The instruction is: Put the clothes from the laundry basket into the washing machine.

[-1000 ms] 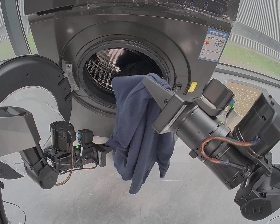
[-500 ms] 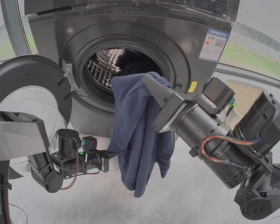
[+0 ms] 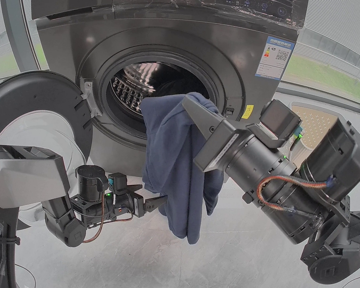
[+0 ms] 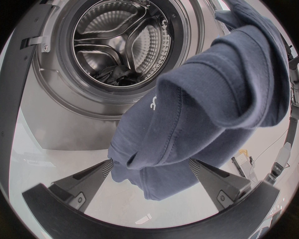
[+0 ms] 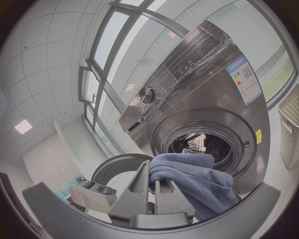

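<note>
Your right gripper [image 3: 192, 104], jaws clamped on navy garment [image 3: 174, 158], hangs it before washing machine [image 3: 71, 41] mouth. Left gripper [image 3: 148, 194] jaws wide around low hem. Miss hem, and tail may hang outside drum [image 4: 118, 40] or drag on floor [image 3: 226, 266].

Navy blue garment [image 3: 174, 158], plain, one small white mark on it; washing machine [image 3: 170, 35] in dark metallic grey; drum [image 3: 130, 92] shining silver, dotted with rows of holes; black clothing [image 4: 116, 76] inside; blue-and-white label [image 3: 275, 58], little yellow sticker [image 3: 247, 111]; laundry basket [image 3: 314, 122] cream, star-patterned; floor [image 3: 175, 269] pale grey, faintly marbled.
</note>
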Available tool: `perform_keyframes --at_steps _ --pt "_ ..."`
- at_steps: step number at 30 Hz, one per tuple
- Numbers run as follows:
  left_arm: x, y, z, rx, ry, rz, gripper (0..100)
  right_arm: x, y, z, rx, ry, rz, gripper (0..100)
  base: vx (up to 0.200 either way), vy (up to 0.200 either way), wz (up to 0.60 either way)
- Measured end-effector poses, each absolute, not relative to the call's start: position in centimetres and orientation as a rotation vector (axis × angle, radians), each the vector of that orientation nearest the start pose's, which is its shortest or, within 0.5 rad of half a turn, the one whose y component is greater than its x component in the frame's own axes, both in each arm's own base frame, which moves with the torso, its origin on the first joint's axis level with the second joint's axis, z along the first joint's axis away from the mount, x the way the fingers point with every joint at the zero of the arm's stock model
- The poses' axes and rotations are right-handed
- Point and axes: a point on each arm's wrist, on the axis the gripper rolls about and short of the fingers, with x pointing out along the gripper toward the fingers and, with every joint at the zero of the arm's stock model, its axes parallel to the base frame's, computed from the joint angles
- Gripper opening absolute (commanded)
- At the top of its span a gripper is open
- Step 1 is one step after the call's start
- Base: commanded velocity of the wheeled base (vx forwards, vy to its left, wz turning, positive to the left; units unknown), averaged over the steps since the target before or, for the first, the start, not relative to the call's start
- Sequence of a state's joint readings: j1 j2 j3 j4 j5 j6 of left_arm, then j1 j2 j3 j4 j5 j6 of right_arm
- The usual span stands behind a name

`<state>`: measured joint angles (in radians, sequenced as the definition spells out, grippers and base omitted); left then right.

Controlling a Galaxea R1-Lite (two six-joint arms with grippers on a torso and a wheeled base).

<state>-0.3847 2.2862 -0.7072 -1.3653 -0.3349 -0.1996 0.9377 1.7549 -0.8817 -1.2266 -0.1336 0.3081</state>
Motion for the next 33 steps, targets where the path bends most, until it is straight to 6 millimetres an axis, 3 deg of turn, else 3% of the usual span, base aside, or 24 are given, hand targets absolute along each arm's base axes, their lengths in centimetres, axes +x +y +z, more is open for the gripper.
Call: perform_keyframes --at_steps 13,14,27,33 --pt "36.0 -15.1 2.3 -0.189 0.253 -0.684 100 19.0 25.8 24.4 0.473 -0.182 0.848 0 0.000 0.000 0.00" --pt "36.1 -15.2 2.3 -0.189 0.250 -0.682 0 19.0 25.8 24.3 0.473 -0.181 0.848 0 0.000 0.000 0.00" --pt "36.6 -16.1 2.9 -0.197 0.191 -0.692 0 19.1 25.7 24.3 0.472 -0.181 0.846 0 0.000 0.000 0.00" --pt "35.5 -15.5 4.8 -0.218 0.154 -0.677 0 19.3 25.6 24.3 0.467 -0.183 0.836 0 0.000 0.000 0.00"
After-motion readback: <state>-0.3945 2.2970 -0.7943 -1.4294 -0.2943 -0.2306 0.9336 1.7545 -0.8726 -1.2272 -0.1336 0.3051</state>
